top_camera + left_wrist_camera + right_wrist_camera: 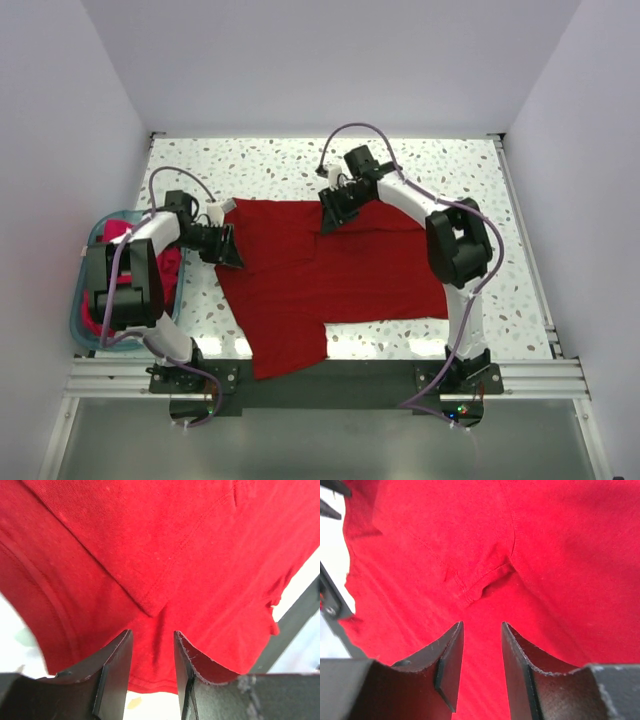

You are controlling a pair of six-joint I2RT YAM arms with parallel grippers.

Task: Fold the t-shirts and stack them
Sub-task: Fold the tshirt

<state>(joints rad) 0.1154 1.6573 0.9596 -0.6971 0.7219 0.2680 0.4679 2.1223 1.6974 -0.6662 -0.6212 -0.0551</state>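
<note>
A deep crimson t-shirt (340,275) lies spread flat on the speckled table, one part hanging over the near edge. My left gripper (230,250) is at the shirt's left edge, open, with cloth (175,555) under it and nothing between the jaws (152,636). My right gripper (335,212) is over the shirt's far part, open, just above the cloth (560,555) near a folded sleeve hem (475,587); its jaws (481,627) are empty. Brighter pinkish-red shirts (168,268) lie bunched in the teal basket.
The teal plastic basket (78,310) stands at the table's left edge beside the left arm. The speckled tabletop (480,180) shows to the back and right of the shirt. White walls enclose three sides. A metal rail (330,375) runs along the near edge.
</note>
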